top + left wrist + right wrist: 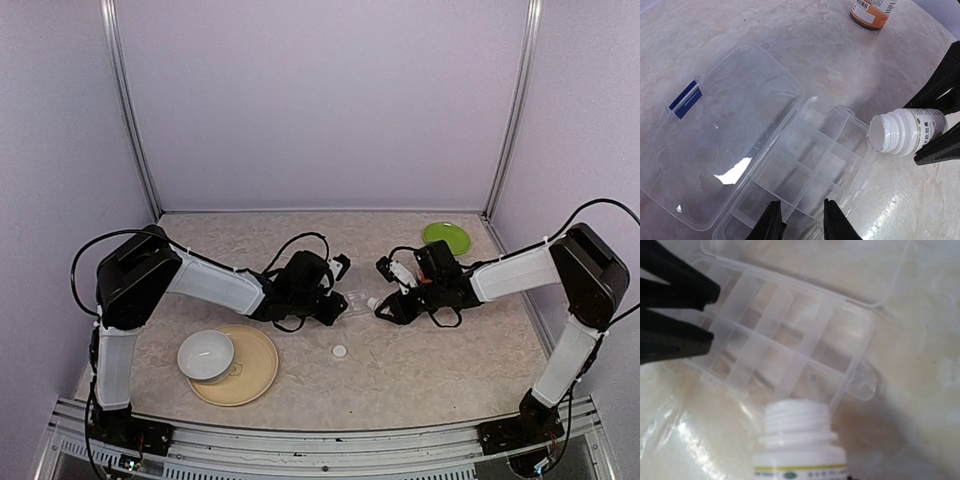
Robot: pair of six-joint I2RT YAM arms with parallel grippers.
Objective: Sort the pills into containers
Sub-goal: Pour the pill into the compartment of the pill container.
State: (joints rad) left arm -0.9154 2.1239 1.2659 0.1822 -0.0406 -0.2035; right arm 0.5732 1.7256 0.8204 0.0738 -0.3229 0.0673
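Clear pill box sat at mid-table, about halfway btwn the near and far edges. It lay open w/ its lid folded flat on the table beside it, and a blue tab on the lid's outer edge. The compartments ran in two rows, w/ clear dividers.

L gripper was at one end of the box, fingers partway apart w/ part of the box btwn them. Whether they actually pinched it couldn't be told.

R gripper was clamped on a small white bottle. The bottle was uncapped and tipped about level, its mouth facing the box and just beside the box's long edge by the latch tab. Its inside showed only white, so the contents weren't readable.

Orange-labelled bottle stood upright beyond the box toward the far edge, apart from it. A small white cap lay on the table btwn the box and the near edge.

White bowl rested on a tan plate by the near edge, left of centre — well apart from the box. Green plate sat near the far right corner.
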